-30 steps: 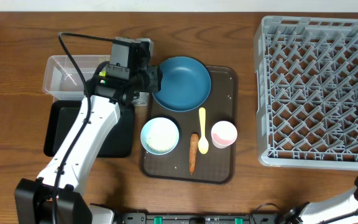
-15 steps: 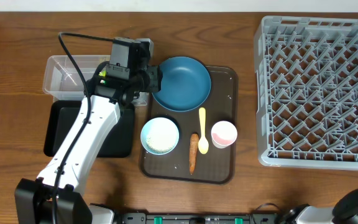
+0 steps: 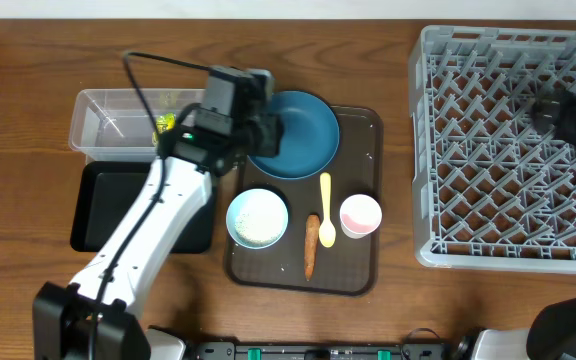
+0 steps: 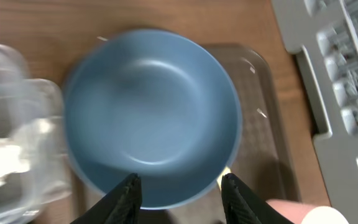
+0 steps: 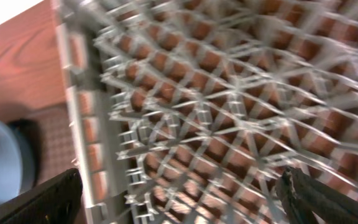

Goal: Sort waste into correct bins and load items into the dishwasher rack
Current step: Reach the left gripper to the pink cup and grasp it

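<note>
At the upper left of the overhead view the clear tub sits on the wooden surface, with the black tray directly below it, their edges meeting. The left arm reaches up from the lower left across that tray. The left fingers hang over the left rim of the dark blue plate. In the left wrist view they stand partly spread, one to each side of the plate's near edge, holding nothing. The plate lies at the upper end of the brown serving tray, overlapping its upper-left corner. Lower on the same tray are the white bowl at the left, then the orange carrot and the yellow spoon just beside each other, both lying lengthwise. The pink cup stands at the right, mouth up. The grey dishwasher rack fills the right side, apart from the serving tray. The right fingers, blurred, are spread wide and empty above the rack's lattice, toward its upper right in the overhead view.
</note>
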{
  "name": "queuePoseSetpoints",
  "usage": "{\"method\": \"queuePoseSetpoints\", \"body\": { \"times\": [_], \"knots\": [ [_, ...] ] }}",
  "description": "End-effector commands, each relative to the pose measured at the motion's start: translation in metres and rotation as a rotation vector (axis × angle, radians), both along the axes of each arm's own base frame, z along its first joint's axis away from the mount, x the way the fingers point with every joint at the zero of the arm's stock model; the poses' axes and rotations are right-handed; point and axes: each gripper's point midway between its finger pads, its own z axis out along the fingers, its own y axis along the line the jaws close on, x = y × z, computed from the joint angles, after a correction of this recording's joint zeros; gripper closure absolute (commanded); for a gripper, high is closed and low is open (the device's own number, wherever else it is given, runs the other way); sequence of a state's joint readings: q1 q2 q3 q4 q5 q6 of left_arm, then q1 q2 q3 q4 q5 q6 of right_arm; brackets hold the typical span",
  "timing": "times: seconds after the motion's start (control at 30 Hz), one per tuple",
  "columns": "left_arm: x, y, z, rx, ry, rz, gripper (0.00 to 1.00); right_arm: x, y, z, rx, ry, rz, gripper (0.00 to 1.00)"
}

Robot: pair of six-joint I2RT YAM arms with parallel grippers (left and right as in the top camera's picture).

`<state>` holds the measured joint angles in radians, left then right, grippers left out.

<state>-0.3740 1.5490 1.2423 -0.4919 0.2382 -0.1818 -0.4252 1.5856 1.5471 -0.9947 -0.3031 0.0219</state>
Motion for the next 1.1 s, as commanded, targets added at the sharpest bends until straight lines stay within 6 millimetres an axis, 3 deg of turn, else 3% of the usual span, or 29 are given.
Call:
{"method": "queuePoseSetpoints", "body": {
  "times": [0.0, 0.23, 0.53, 0.77, 0.97, 1.07],
  "knots": [
    [-0.012, -0.025, -0.016, 0.019, 0.043, -0.081, 0.56, 0.009, 0.027, -0.006, -0.027, 0.009, 0.092, 0.01],
    [-0.05, -0.07, -0.044, 0.066, 0.128, -0.219, 0.56, 0.017, 0.049, -0.015, -0.043, 0.036, 0.133, 0.01],
    [-0.093, -0.105, -0.068, 0.122, 0.205, -0.35, 0.56, 0.018, 0.052, -0.019, -0.043, 0.047, 0.14, 0.01],
    [-0.113, -0.12, -0.089, 0.16, 0.252, -0.409, 0.56, 0.018, 0.052, -0.019, -0.043, 0.047, 0.14, 0.01],
    [-0.118, -0.122, -0.107, 0.188, 0.291, -0.42, 0.57, 0.018, 0.052, -0.019, -0.042, 0.047, 0.14, 0.01],
    [-0.118, -0.121, -0.112, 0.195, 0.303, -0.419, 0.69, 0.018, 0.052, -0.019, -0.042, 0.047, 0.14, 0.01]
  ]
}}
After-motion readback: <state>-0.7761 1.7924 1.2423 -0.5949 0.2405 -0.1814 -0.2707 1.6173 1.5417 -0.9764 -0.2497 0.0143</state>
